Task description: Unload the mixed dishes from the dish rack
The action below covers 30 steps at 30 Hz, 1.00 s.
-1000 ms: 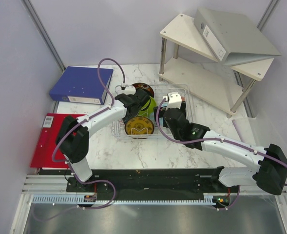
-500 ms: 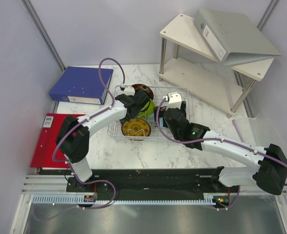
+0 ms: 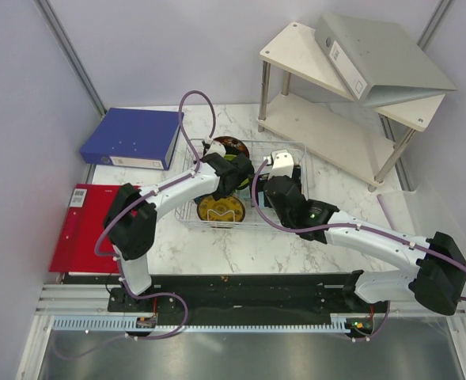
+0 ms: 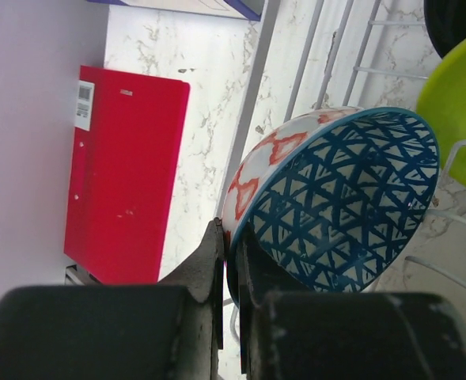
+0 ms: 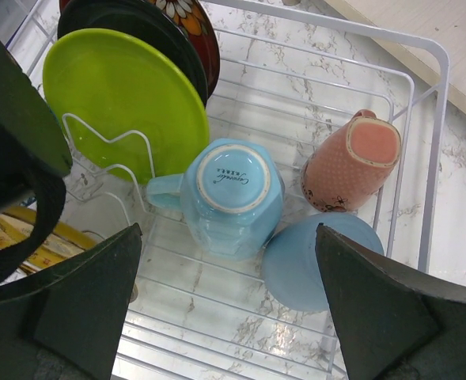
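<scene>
Top external, rack: you are seeing the dish rack [image 3: 240, 224] sitting mid-table, with both arms reaching into it.
Top external, plates: the yellow-brown plate [image 3: 221, 210] is standing at the rack's 7 o'clock corner, and the dark floral plate [image 3: 231, 145] at 11 o'clock.
Left wrist, tool: your left gripper [image 4: 231, 237] is pinching the rim of the small blue patterned dish [image 4: 335, 202], with rack wires running behind it.
Left wrist, neighbours: the lime green plate [image 4: 458, 103] is showing at the dish's 2 o'clock, and the red folder [image 4: 126, 170] is lying at 9 o'clock.
Right wrist, tool: your right gripper [image 5: 226, 237] is hanging spread wide over the rack, holding nothing.
Right wrist, mugs: the upturned light-blue mug [image 5: 233, 190] is sitting below the fingers, and the pink mug [image 5: 351, 158] is lying at its 2 o'clock.
</scene>
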Motion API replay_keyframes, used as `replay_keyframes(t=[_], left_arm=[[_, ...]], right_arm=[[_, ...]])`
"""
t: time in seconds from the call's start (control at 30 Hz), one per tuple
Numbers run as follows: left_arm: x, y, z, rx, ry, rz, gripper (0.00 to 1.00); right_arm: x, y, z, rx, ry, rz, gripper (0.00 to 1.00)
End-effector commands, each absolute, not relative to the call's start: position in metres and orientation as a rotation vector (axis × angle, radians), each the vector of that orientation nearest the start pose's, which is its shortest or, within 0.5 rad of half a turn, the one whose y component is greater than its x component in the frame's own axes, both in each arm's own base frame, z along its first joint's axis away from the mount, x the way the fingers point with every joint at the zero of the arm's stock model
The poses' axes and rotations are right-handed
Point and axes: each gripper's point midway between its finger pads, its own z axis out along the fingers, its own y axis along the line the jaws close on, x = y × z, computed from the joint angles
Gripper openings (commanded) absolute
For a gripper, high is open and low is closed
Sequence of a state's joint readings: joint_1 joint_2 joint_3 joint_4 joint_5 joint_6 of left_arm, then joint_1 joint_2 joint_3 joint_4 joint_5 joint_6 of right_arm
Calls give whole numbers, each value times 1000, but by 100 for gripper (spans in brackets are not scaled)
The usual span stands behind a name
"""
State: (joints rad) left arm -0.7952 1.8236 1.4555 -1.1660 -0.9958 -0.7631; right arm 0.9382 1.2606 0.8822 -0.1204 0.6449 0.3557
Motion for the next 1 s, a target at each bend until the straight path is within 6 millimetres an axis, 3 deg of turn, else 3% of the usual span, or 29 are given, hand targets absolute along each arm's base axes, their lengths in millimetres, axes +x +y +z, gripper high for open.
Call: replay_keyframes(t=[0.0, 0.33, 0.7, 0.8, 0.9, 0.93, 0.97], left_arm=[[319, -148, 172, -124, 2148, 789, 2], [312, -140, 200, -178, 2111, 777, 2], [297, -130, 294, -284, 2040, 548, 2], [292, -136, 313, -235, 2054, 389, 2], [286, -156, 326, -149, 2063, 122, 2], [280, -168, 317, -91, 2108, 33, 2], [278, -178, 333, -72, 2065, -93, 2]], right_arm=[[297, 243, 204, -142, 1926, 192, 98], [297, 240, 209, -131, 1918, 188, 98], [290, 227, 247, -82, 1859, 240, 98], [286, 222, 258, -74, 1849, 253, 98], [280, 220, 272, -81, 1843, 286, 98], [278, 220, 275, -87, 1847, 293, 98], [276, 220, 288, -85, 1829, 323, 98]])
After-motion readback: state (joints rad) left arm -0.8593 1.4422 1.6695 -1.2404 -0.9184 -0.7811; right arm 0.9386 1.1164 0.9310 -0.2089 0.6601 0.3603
